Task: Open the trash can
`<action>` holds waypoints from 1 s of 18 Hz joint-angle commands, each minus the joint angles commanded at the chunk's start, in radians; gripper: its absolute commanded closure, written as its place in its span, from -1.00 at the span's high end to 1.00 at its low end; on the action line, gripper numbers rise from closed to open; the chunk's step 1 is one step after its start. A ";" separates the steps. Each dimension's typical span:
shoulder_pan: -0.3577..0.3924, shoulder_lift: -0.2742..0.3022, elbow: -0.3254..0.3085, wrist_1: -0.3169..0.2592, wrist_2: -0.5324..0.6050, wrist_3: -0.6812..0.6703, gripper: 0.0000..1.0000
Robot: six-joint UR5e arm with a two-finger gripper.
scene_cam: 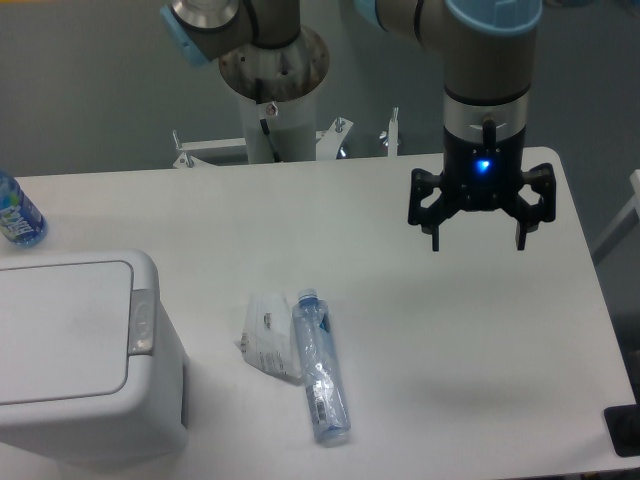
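Your hand (479, 237) hangs wide open and empty at upper right; bring it to the lower-left trash can (75, 355); press its grey button (142, 322) squarely.

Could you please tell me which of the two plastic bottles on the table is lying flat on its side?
The clear plastic bottle in the middle, beside the crumpled wrapper. The blue-labelled bottle at the left edge is only partly in view.
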 joint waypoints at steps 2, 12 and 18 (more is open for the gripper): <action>0.002 0.000 -0.006 0.014 0.002 0.000 1.00; 0.002 0.002 -0.008 0.041 -0.035 -0.093 1.00; -0.063 0.000 0.000 0.041 -0.159 -0.311 1.00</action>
